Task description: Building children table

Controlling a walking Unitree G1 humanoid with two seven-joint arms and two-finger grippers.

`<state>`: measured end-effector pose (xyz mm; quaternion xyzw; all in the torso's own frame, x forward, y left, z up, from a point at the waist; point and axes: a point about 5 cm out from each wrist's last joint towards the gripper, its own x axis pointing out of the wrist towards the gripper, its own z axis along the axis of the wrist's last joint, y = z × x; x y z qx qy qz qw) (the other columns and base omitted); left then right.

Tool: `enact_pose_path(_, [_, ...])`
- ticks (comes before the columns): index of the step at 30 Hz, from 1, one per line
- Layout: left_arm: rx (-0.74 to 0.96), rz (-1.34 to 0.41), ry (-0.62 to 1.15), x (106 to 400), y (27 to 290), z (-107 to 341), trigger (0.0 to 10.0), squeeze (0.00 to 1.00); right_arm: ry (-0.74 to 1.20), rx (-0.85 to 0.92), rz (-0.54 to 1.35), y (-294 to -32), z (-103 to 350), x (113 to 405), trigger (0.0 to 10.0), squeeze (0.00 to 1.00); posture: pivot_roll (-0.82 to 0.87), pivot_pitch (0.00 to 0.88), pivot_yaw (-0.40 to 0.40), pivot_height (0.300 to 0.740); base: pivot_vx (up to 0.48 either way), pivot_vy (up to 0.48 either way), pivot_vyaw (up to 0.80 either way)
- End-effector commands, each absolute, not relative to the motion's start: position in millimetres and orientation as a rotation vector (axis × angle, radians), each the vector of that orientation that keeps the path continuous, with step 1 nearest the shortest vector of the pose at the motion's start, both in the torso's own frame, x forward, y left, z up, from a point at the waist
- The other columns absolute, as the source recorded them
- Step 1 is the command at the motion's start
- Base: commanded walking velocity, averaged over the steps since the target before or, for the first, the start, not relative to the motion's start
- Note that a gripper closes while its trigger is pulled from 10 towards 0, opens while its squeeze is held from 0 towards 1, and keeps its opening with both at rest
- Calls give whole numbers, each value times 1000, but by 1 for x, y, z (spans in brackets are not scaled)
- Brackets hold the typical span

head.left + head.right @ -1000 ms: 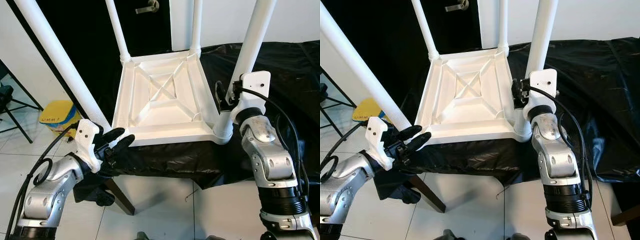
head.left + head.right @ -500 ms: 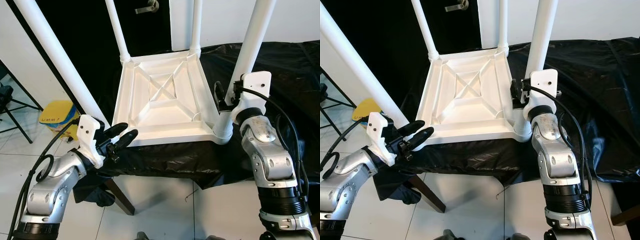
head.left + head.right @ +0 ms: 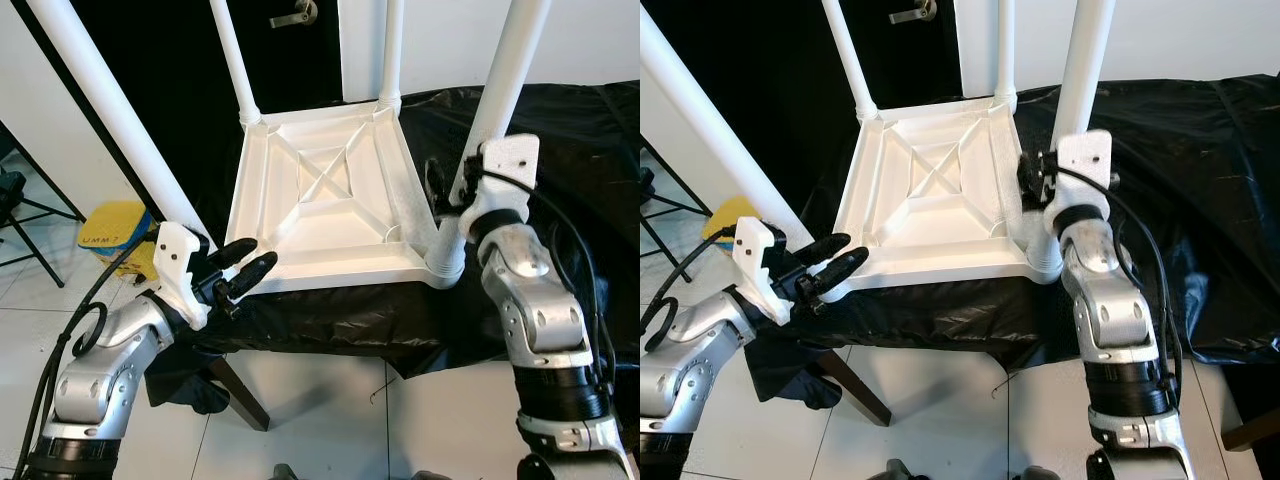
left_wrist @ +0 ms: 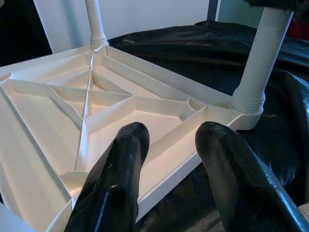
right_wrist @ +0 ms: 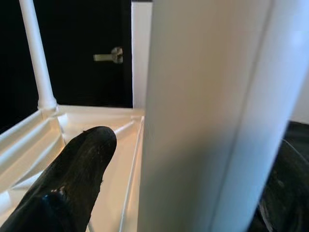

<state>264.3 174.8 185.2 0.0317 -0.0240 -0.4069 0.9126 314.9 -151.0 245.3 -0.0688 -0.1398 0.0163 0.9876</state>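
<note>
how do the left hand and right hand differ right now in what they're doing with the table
The left hand is open, fingers spread at the near left edge of the upturned white table, gripping nothing. The right hand is raised higher, its fingers set on either side of the near right leg just above its socket. Both have black fingers and work on the same table.

The upturned white table (image 3: pixel 325 205) lies on the black-draped surface (image 3: pixel 560 140), its four legs (image 3: pixel 500 95) standing up as posts at the corners. Between them the ribbed underside is open from above. The right gripper (image 3: pixel 1038 182) crowds the near right leg; the left gripper (image 3: pixel 243 272) hangs spread at the near left corner.
</note>
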Motion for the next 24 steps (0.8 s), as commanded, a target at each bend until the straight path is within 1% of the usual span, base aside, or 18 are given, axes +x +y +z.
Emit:
enact_pose_path(1, [81,-861,-43,265,180,186,10000,0,-275,-146,44,-148,245,316,10000,0,-91,26,84,740,0,0,0])
enact_pose_path(8, [92,-859,-49,266,181,188,10000,0,-302,-127,56,-145,255,317,10000,0,-89,21,84,740,0,0,0])
enact_pose_path(9, [93,-860,-49,267,181,188,10000,0,-303,-125,57,-145,255,318,7608,0,-89,21,84,740,0,0,0])
enact_pose_path(10, [95,-860,-50,267,181,189,10000,0,-305,-122,59,-145,256,318,2980,0,-88,20,82,740,0,0,0])
enact_pose_path(11, [97,-861,-49,267,182,189,10000,0,-303,-119,60,-145,255,318,0,0,-87,17,81,740,0,0,0])
enact_pose_path(13, [99,-862,-48,267,182,189,10000,0,-301,-115,59,-145,256,318,0,0,-87,17,81,740,0,0,0])
enact_pose_path(14, [101,-870,-36,266,183,188,10000,0,-298,-119,59,-145,256,319,10000,0,-85,15,79,740,0,0,0])
enact_pose_path(22, [122,-856,-35,268,191,191,10000,0,-309,-126,61,-144,259,319,10000,0,-81,15,75,740,0,0,0])
enact_pose_path(23, [125,-852,-37,269,192,192,10000,0,-311,-128,63,-144,260,319,9255,0,-81,15,75,740,0,0,0])
enact_pose_path(24, [125,-852,-37,269,192,192,10000,0,-311,-128,63,-144,260,319,9255,0,-81,15,75,740,0,0,0])
